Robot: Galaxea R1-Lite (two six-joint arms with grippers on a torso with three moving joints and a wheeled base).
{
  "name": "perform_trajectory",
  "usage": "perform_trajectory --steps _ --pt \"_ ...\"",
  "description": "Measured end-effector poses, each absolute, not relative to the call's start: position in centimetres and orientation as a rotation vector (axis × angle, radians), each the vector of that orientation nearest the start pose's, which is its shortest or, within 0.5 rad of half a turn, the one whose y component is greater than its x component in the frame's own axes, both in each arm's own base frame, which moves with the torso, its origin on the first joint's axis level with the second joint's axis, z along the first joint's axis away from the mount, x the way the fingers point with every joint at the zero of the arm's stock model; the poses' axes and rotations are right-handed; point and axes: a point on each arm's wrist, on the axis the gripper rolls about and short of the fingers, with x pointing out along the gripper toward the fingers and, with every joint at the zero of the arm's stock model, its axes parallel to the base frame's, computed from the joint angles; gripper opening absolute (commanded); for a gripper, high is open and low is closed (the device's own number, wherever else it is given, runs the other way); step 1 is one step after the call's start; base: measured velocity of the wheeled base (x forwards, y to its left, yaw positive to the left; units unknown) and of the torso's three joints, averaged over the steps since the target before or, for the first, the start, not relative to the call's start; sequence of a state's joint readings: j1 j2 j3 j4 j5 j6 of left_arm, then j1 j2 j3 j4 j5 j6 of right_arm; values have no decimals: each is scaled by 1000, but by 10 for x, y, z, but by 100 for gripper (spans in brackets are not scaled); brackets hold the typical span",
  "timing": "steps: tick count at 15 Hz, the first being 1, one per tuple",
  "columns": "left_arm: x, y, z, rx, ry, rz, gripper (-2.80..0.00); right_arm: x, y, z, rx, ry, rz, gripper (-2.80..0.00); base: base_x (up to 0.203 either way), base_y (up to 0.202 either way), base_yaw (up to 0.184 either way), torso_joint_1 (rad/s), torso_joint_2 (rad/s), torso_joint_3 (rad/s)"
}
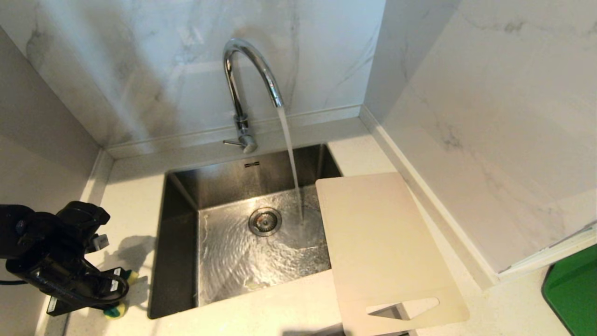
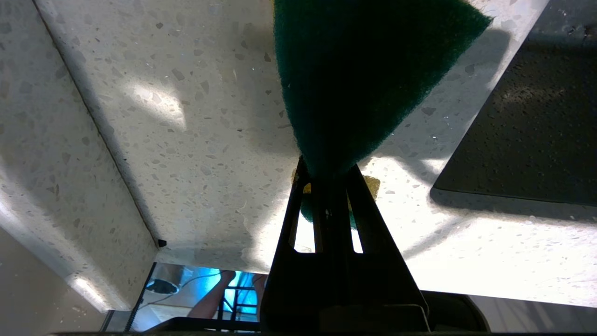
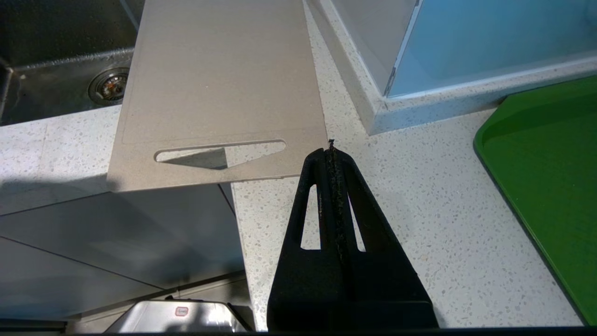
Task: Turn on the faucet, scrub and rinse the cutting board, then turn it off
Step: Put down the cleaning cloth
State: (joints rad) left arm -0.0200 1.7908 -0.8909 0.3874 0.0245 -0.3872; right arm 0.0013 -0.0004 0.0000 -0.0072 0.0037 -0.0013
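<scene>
Water running from the faucet [image 1: 249, 79] into the sink [image 1: 179, 242], just left of the cutting board [image 1: 382, 247]. Board lying flat on the surface [image 1: 130, 191], right of the sink, one long edge over the basin, handle end jutting past the front edge. Left hand [image 1: 114, 291] left of the sink, pinched tight on the sponge [image 2: 354, 84]. Right hand [image 3: 330, 151] empty, fingers pressed together, near the board's handle corner. Risks: thin pinch slipping during scrubbing; overhanging board tipping or sliding under pressure; splashing once under the stream.
</scene>
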Motion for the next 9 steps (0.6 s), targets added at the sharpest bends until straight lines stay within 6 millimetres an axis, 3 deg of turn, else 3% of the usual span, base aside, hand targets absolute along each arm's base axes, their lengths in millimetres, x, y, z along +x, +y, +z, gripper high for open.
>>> perform_trajectory --steps 9 --pt "252 -5 121 -314 1209 235 0 -23 0 76 -1 -7 5 -280 0 0 0 0 0 0"
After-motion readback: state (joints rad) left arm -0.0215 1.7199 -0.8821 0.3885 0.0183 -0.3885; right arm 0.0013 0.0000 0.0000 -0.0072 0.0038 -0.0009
